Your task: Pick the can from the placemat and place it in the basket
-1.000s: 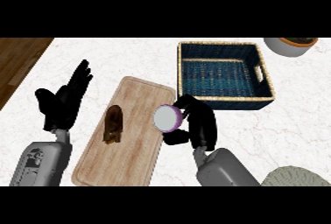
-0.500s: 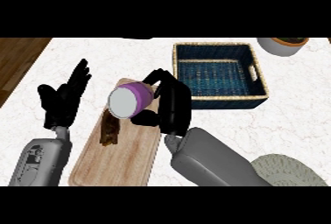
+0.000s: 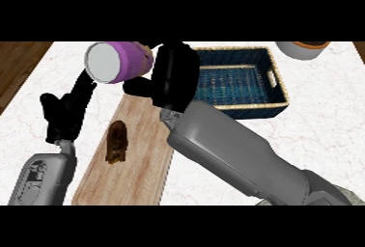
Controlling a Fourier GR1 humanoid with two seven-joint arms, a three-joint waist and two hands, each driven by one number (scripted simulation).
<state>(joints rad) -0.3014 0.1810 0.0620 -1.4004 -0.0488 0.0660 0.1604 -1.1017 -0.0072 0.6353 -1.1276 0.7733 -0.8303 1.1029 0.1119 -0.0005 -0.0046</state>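
Observation:
A purple can [image 3: 118,61] with a pale lid end facing me is held up high, near the top left of the head view. My right hand [image 3: 170,77] is shut on it, fingers curled round its side, and hides part of the can. The can hangs above the far end of the wooden cutting board [image 3: 143,154], left of the blue woven basket [image 3: 242,79]. My left hand [image 3: 68,111] stands open with its fingers up, just left of the cutting board, holding nothing.
A dark brown lump [image 3: 115,142] lies on the cutting board. A white pot [image 3: 306,48] stands at the back right beyond the basket. A grey rounded thing [image 3: 353,198] shows at the lower right corner. Wooden floor [image 3: 18,62] borders the counter's left.
My right hand has lifted the can off the placemat and raised it higher and closer to me. The right forearm now fills much more of the view. The left hand stayed about where it was.

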